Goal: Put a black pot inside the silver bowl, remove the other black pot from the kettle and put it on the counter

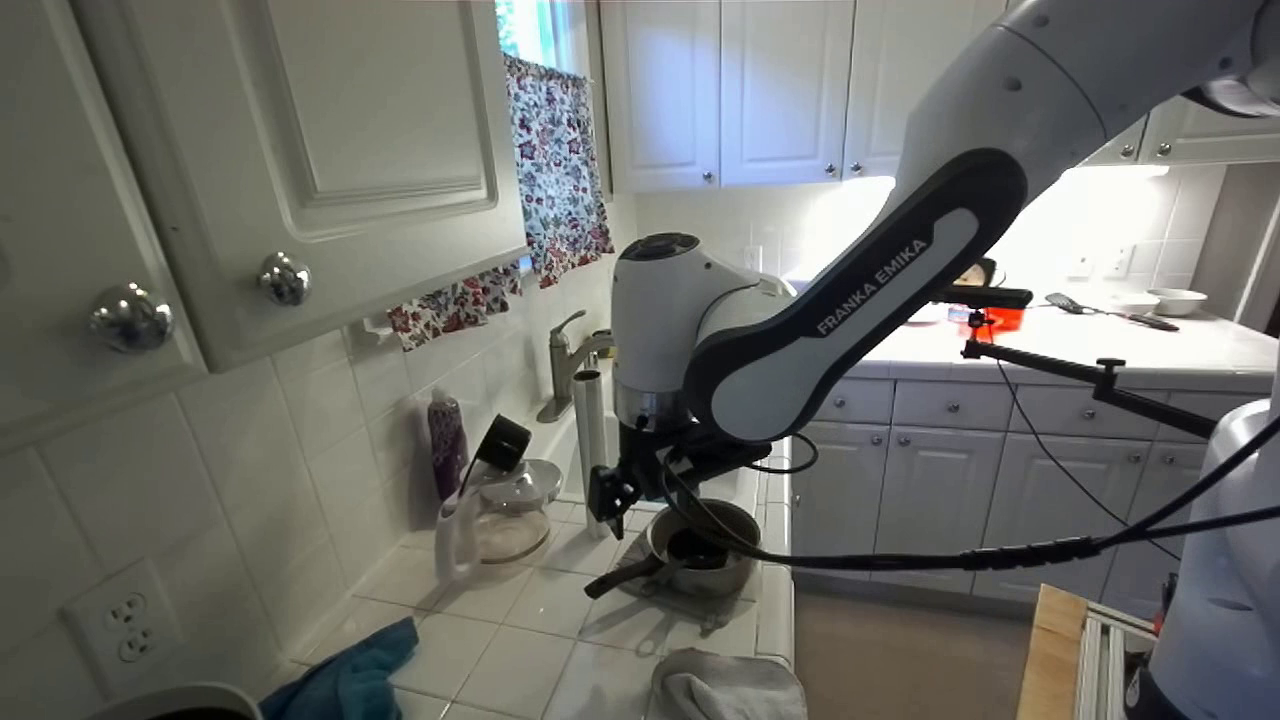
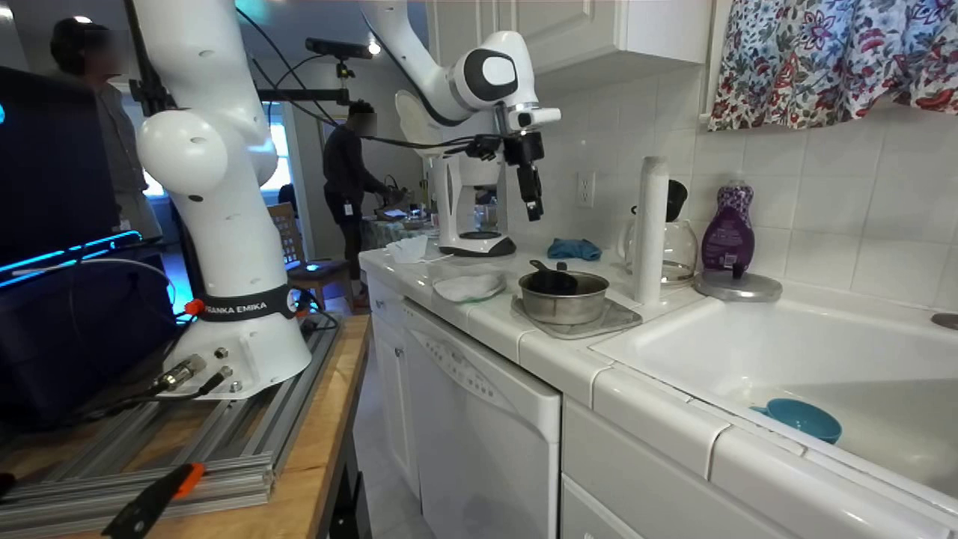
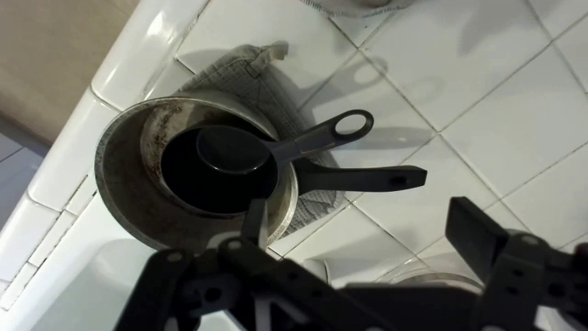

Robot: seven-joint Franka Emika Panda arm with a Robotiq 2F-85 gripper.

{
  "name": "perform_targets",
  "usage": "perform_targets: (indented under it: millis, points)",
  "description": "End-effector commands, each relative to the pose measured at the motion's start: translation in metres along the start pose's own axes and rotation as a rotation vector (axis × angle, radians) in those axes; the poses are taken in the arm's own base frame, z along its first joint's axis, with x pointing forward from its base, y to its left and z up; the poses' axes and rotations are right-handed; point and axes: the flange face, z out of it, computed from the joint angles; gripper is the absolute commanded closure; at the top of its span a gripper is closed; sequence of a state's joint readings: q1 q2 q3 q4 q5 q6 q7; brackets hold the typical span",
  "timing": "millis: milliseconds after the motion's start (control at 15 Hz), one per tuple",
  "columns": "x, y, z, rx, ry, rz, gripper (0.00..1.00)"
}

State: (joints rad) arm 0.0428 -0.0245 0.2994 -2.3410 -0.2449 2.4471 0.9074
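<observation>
"What's biggest?"

"The white-tiled counter point(image 1: 520, 610). Then the robot arm point(image 1: 880, 280), slanting in from two o'clock in an exterior view, its wrist end bent downward over the tiles."

"And next?"

"The sink point(image 2: 793, 329). After it, a grey quilted pad point(image 3: 317, 208) near the counter's edge, with the silver bowl point(image 2: 561, 308) upright on it. In an exterior view the sink lies at four o'clock from the bowl, and the glass kettle point(image 2: 679, 247) stands at two."

"How about the claw?"

"The gripper point(image 3: 363, 223) hangs over the counter, apart from the bowl; in the wrist view it lies between three and four o'clock from it. Its fingers point(image 3: 473, 234) are spread wide, with tile showing between the tips."

"Where are the two pots?"

"The black pot point(image 3: 218, 188) sits inside the silver bowl, its loop-ended handle point(image 3: 317, 140) crossing the rim and pointing between two and three o'clock in the wrist view; the bowl's own handle point(image 3: 367, 178) points to three. The other black pot point(image 1: 503, 443) is tilted at the top of the kettle, at twelve o'clock from the glass in both exterior views. Whether it reaches into the mouth, I can't tell."
</observation>
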Motion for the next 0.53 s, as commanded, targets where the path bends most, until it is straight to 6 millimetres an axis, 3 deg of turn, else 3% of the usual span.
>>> perform_targets:
  millis: [0,267,467]
  points:
    - [0.001,0.001,0.000,-0.001,-0.003,-0.004,0.00]
    - [0.000,0.001,0.000,0.000,-0.003,-0.006,0.00]
    - [0.018,-0.015,0.015,0.116,0.095,0.114,0.00]
